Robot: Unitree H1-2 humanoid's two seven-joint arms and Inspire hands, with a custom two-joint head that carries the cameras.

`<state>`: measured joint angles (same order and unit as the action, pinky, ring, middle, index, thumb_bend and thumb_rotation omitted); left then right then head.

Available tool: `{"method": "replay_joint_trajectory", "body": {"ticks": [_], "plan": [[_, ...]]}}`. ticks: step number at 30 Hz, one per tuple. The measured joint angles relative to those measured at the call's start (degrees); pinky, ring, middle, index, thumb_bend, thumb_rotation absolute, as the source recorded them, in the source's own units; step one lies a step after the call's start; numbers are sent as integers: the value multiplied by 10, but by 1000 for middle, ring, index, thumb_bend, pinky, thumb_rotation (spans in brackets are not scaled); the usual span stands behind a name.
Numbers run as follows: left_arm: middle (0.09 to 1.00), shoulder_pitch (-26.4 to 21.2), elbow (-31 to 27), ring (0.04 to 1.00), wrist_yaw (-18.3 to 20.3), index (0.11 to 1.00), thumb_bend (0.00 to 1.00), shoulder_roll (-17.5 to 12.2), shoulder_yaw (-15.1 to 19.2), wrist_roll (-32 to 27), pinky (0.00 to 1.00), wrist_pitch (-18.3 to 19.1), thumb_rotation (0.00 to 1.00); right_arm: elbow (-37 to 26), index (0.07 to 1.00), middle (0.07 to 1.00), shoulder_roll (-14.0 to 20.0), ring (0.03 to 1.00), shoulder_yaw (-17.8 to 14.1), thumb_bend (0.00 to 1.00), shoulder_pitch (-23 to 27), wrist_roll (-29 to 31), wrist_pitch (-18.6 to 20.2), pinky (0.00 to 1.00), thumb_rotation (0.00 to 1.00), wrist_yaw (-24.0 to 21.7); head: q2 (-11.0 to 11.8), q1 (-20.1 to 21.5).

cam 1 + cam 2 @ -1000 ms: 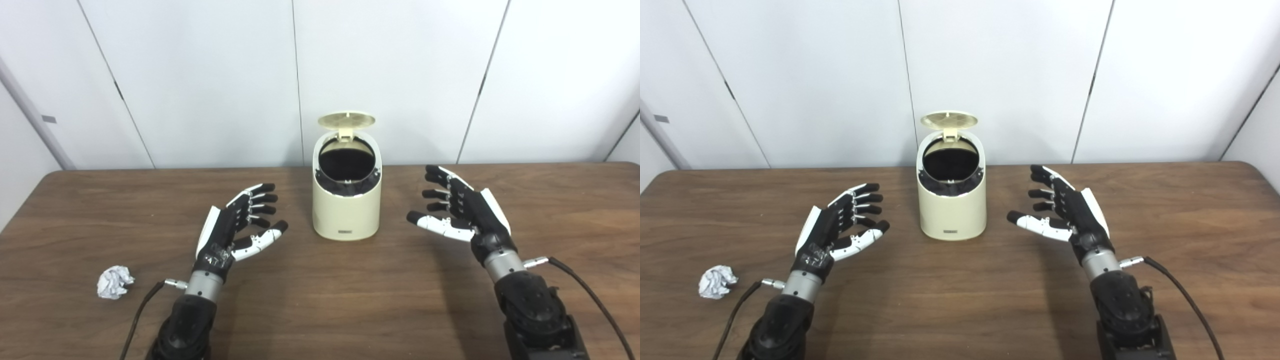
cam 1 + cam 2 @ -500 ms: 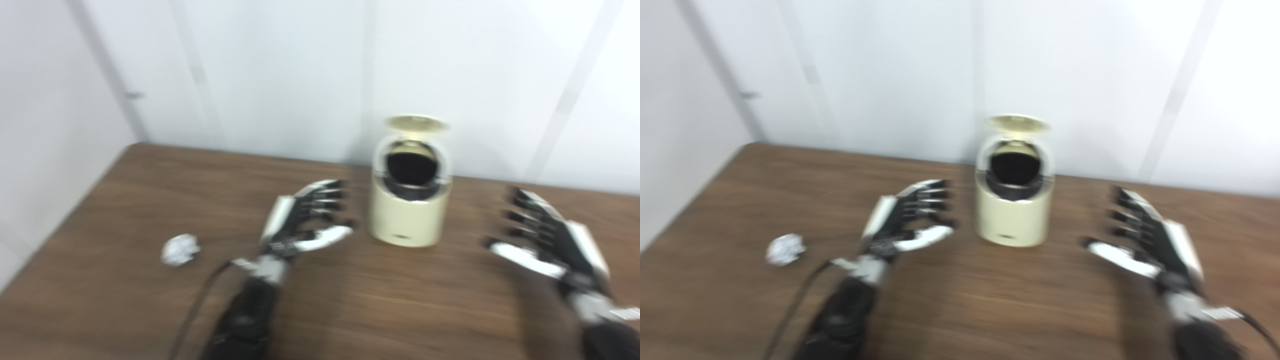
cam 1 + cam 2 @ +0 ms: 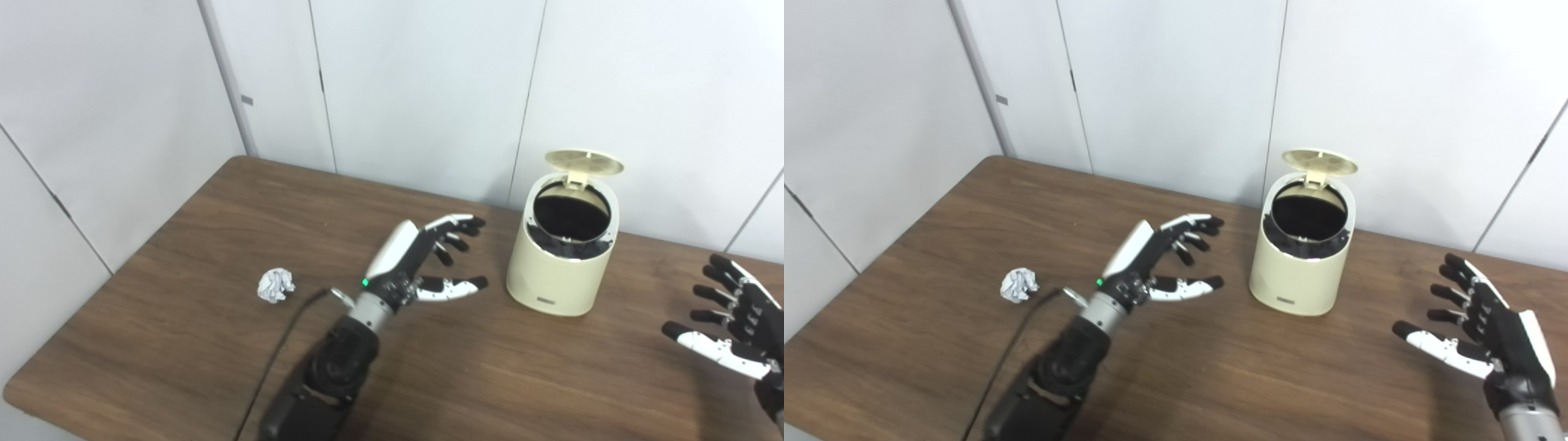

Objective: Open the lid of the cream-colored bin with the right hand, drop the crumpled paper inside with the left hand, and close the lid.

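Camera swung left, things unmoved: small crumpled white paper ball (image 3: 275,285) nearer centre now, untouched on brown wooden table (image 3: 184,257); round cream-coloured plastic bin (image 3: 562,257) with hinged lid (image 3: 584,162) up; left hand (image 3: 422,266) and right hand (image 3: 1479,334) spread, empty; pickup next

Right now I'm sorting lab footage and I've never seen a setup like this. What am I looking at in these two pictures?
Both pictures come from two cameras side by side on a humanoid robot's head, so they show one scene from slightly different spots. The arms entering from the bottom are its own. The left robot hand and the right robot hand are both open and hold nothing. On the brown table stands a cream bin with its lid flipped up. A crumpled paper ball lies apart, to the left of the left arm. A black cable runs along that arm.
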<state>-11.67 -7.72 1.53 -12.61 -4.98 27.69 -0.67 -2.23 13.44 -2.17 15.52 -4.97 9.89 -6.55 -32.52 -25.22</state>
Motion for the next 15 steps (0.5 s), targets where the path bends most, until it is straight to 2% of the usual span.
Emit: {"method": "replay_joint_trajectory", "body": {"ticks": [4,8,11,13,15], "plan": [[757,10,-74,681,65,760,723,-69,-16,83,528,43,160,-1,872,877,0,772,0,645,4,0,2,595,177,0,4,2],[740,8,-139,680,136,737,782,-130,-10,113,538,81,105,-1,873,881,1,776,0,642,4,0,5,591,165,-1,3,3],[739,-10,-168,683,223,729,829,-172,-12,127,542,120,89,-2,872,873,7,764,2,644,4,-1,6,576,181,-3,3,5],[745,-28,-183,688,287,734,843,-211,-12,138,550,148,92,-3,872,872,10,764,3,650,5,-4,9,579,196,-3,3,11],[751,-54,-194,683,343,744,881,-248,-11,161,538,179,55,-4,865,867,12,758,3,674,6,-5,9,570,226,-3,3,11]]}}
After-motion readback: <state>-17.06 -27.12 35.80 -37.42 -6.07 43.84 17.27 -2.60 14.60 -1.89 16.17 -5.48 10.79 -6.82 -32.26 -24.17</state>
